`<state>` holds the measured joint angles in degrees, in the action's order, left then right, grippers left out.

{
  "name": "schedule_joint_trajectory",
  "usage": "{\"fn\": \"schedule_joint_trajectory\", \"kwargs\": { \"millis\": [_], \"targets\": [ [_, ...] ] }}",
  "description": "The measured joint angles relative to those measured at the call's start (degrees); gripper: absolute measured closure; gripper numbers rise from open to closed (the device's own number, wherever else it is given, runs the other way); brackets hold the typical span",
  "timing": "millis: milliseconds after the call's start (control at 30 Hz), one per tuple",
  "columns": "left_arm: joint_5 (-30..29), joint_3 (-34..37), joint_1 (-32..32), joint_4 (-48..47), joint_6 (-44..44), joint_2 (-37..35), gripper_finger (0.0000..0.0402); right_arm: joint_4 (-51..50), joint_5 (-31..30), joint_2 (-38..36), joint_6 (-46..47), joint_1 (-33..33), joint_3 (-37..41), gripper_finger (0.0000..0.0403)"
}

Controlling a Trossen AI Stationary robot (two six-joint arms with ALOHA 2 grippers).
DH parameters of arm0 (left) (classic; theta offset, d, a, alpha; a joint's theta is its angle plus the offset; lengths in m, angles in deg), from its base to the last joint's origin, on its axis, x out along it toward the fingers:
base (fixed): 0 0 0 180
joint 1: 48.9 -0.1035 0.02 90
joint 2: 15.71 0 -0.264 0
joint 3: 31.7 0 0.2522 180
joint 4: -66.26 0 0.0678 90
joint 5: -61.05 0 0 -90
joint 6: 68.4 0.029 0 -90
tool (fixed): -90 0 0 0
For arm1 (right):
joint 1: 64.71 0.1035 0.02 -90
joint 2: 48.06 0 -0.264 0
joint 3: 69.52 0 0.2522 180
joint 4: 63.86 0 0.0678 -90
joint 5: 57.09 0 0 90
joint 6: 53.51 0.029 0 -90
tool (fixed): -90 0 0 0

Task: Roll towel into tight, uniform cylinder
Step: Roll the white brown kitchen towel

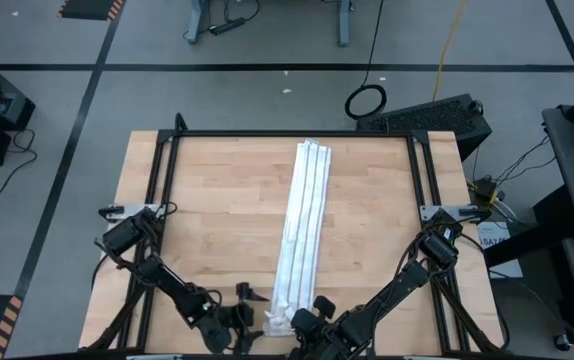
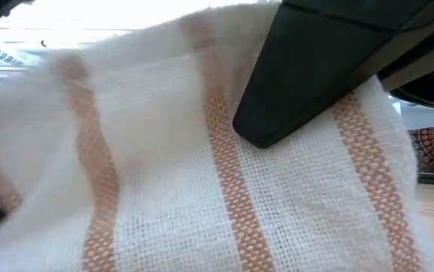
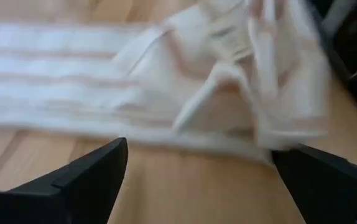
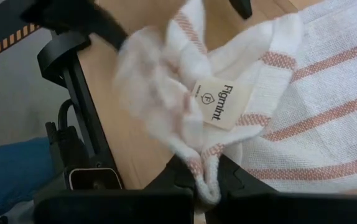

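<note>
While the towel [image 1: 304, 232] lies folded into a long narrow strip running from twelve o'clock down to six on the surface [image 1: 217, 210], I judge the roll barely begun. Most of that strip is flat and unrolled; only the six o'clock end is lifted and bunched, with its sewn label [image 4: 219, 103] showing in my right wrist view. My right end effector [image 4: 204, 180] is pinched tight on that bunched end, cloth caught between its closed fingers. My left end effector [image 3: 197, 171] sits just beside it at about seven o'clock, fingers spread wide, holding nothing, with the crumpled end right ahead of it. The stripes read orange-pink up close, not dark. No cylinder yet, as far as I see. I reckon the whole length remains to be wound up tightly and evenly.
</note>
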<state>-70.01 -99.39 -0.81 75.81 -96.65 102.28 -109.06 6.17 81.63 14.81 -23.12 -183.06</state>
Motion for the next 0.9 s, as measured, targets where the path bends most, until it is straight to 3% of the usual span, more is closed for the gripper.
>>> {"fn": "schedule_joint_trajectory", "kwargs": {
  "millis": [133, 300, 500, 667, 900],
  "targets": [
    [2.18, 0.00, -0.37, -5.64, -3.79, -3.36, 0.0002, 0.00, 0.00, 0.00, -0.12, 0.00, 0.00, 0.0403],
    [12.34, 0.00, -0.22, -8.38, 5.88, -8.87, 0.0002, -0.02, 0.00, 0.00, -0.56, 0.00, 0.00, 0.0403],
    [11.37, 0.00, -0.77, -15.05, 17.63, -16.12, 0.0006, -0.02, -0.20, 0.00, -1.27, 0.02, 0.02, 0.0403],
    [14.51, 0.04, -7.05, -20.83, 22.86, -17.25, 0.0042, 0.11, -0.28, 0.00, -2.34, 0.02, 0.02, 0.0403],
    [21.72, 0.04, -14.85, -19.28, 29.23, -16.81, 0.0115, 0.41, -0.28, 0.00, -6.78, 0.02, 0.02, 0.0403]
  ]
}}
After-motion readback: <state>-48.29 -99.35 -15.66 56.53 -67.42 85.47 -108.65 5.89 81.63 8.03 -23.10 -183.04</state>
